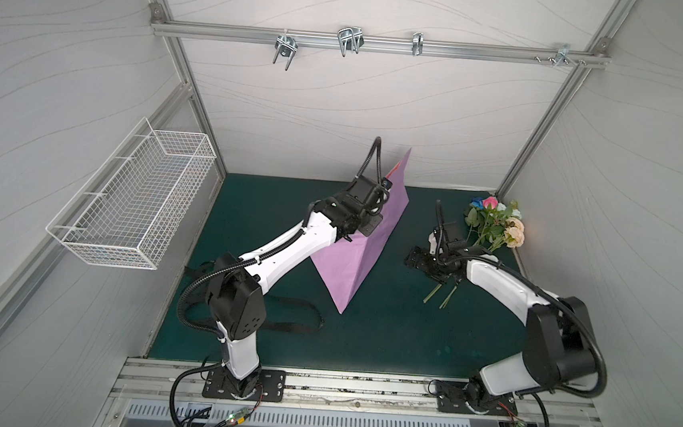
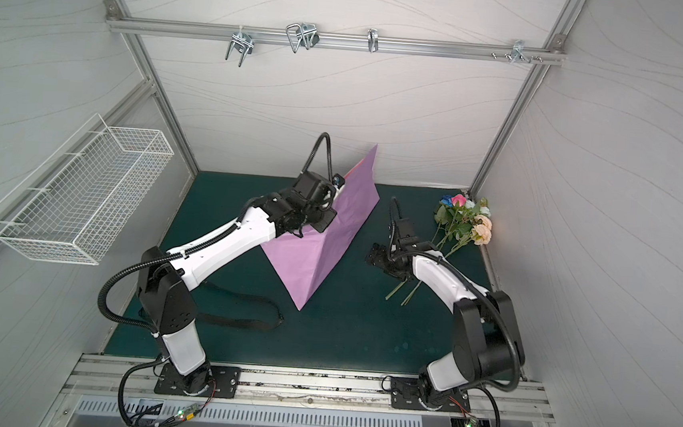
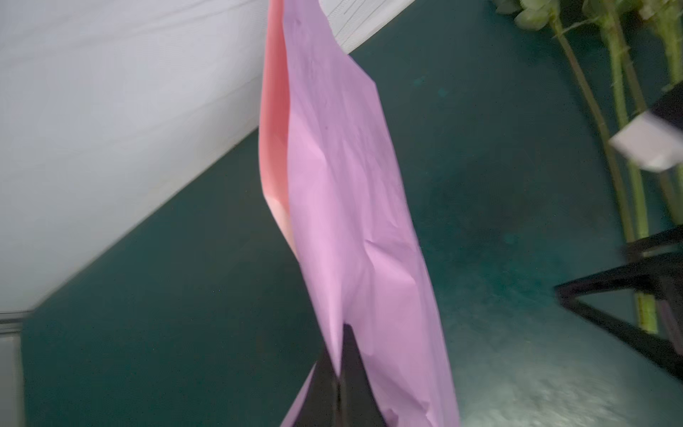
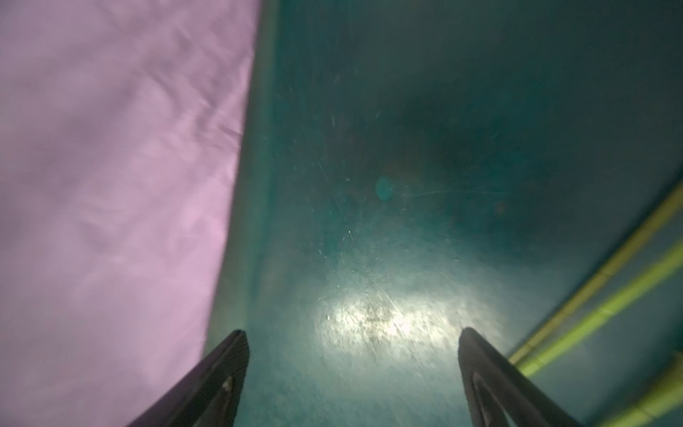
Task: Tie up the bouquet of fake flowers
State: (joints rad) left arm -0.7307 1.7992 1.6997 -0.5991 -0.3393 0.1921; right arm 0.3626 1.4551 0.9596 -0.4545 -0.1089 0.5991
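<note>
The bouquet of fake flowers lies on the green mat at the back right, its stems pointing toward the front. My right gripper is open and empty, low over the mat just left of the stems, between them and the paper. My left gripper is shut on an edge of the lilac paper sheet. It holds that edge up so the sheet stands like a tent at mid-table, pink underside showing at the top.
A black ribbon lies on the mat at the front left, partly under my left arm. A white wire basket hangs on the left wall. Metal hooks sit on the back rail.
</note>
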